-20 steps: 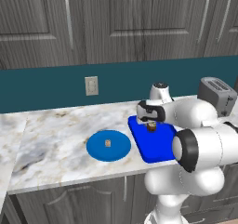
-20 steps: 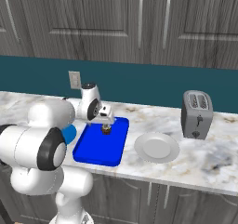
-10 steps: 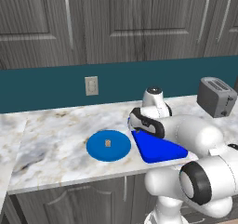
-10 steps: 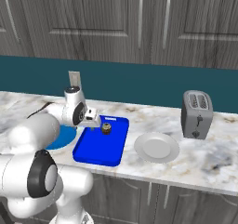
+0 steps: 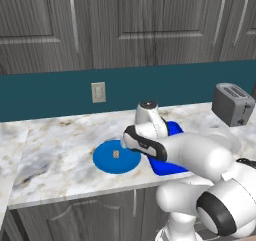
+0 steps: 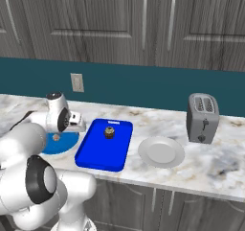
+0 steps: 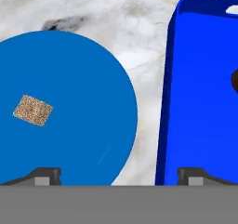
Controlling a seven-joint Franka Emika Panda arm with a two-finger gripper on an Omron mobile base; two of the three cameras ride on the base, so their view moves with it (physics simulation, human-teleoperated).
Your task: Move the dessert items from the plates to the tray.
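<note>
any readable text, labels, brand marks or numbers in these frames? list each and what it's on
None readable in any view.
toaster: no brand or dial markings can be made out.
wall outlet: blank plate, no lettering.
tray, blue plate, white plate: plain surfaces, no print.
cabinet doors: wood grain and handles, no labels.

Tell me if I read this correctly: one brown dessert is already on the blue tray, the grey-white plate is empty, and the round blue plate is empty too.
Not quite. The round blue plate is not empty: a small tan dessert cube lies on it, as the hand view shows. The rest holds: one brown dessert sits on the blue tray, and the grey-white plate is empty.
</note>
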